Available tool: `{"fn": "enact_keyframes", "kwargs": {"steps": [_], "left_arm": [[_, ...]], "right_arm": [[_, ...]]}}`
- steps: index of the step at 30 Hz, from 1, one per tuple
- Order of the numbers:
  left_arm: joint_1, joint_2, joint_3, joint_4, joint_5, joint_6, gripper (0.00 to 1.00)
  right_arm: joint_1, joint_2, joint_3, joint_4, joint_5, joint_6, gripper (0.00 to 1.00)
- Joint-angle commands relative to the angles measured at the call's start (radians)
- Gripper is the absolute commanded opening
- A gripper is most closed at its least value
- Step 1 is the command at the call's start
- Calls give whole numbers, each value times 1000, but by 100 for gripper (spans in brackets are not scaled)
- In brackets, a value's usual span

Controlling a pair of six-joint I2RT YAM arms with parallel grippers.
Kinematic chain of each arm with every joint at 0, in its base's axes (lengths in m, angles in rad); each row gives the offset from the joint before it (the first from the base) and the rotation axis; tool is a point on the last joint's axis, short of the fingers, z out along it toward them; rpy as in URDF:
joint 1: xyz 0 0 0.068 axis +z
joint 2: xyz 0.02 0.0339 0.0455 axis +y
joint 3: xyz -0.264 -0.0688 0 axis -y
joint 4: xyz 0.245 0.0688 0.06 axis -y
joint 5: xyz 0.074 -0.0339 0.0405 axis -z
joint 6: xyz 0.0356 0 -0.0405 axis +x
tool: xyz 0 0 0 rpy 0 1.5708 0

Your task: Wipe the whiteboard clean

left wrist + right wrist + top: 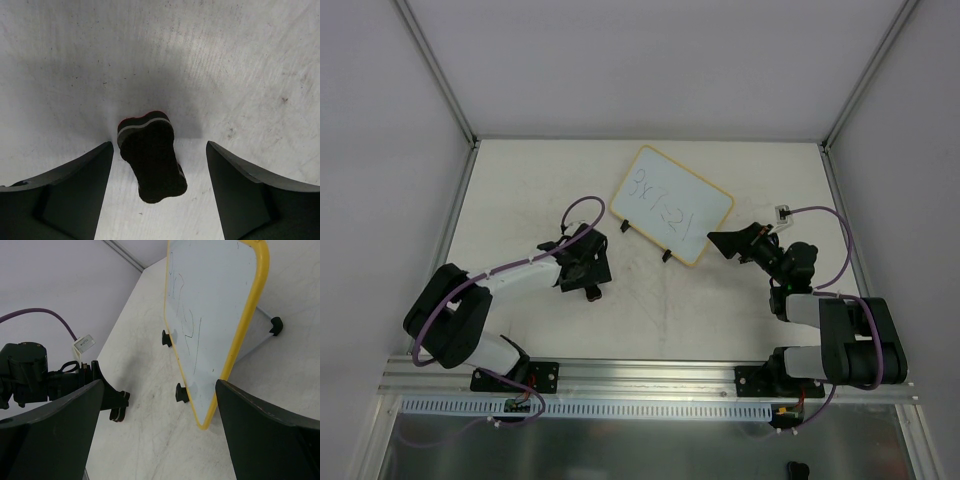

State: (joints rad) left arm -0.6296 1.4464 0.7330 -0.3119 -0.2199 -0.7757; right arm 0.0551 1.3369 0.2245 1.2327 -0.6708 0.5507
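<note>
Left wrist view: left gripper (159, 145) spread astride the small black eraser block (150, 165); centre, then pinch squarely. Right gripper (159, 385) spread, white yellow-rimmed whiteboard (215, 300) at twelve o'clock.

The table (520, 195) is a pale, off-white surface, scuffed and speckled with small dark marks and faint scratches. On it, toward the far middle, rests the whiteboard (672, 205), turned at a slant, with a yellow rim, faint handwriting (658, 208) and two black feet (624, 227) on its near-left edge touching the surface. A small black eraser (150, 160) with a grey and a red layer lies on the table nearer the left, apart from the board.
</note>
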Motion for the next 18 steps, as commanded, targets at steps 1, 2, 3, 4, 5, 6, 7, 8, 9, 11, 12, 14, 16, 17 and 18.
{"fn": "enact_keyframes", "kwargs": {"steps": [1,2,3,4,5,6,7,8,9,11,12,14,16,17,18], "left_arm": [[-13,14,3,-18,-12,-20,75],[-15,8,-1,-18,-10,-19,73],[-15,5,-4,-18,-10,-14,71],[-15,2,-4,-19,-13,-7,69],[-15,2,-7,-26,-15,3,69],[-16,0,-9,-32,-24,7,69],[-16,0,-10,-36,-27,9,68],[-16,0,-12,-42,-29,12,66],[-16,5,-14,-55,-26,16,65],[-16,9,-15,-59,-24,19,60],[-18,15,-15,-64,-24,23,58],[-16,22,-11,-69,-21,26,53],[-16,26,-12,-75,-15,27,48],[-16,28,-15,-76,-13,30,46],[-16,29,-18,-76,-10,32,39]], "right_arm": [[5,7,27,73,-13,2,99],[6,7,27,73,-13,2,99],[6,8,27,73,-15,0,99],[5,10,27,73,-13,2,99],[6,11,30,73,-15,3,99],[5,13,30,74,-15,3,99],[5,12,30,77,-15,5,99],[5,15,29,79,-16,6,99],[5,15,30,79,-16,8,99],[5,12,29,79,-16,8,99],[3,11,29,80,-16,9,99],[5,13,29,80,-16,9,99],[3,10,27,79,-18,9,99],[3,10,27,79,-18,9,99],[2,10,27,79,-16,9,99]]}}
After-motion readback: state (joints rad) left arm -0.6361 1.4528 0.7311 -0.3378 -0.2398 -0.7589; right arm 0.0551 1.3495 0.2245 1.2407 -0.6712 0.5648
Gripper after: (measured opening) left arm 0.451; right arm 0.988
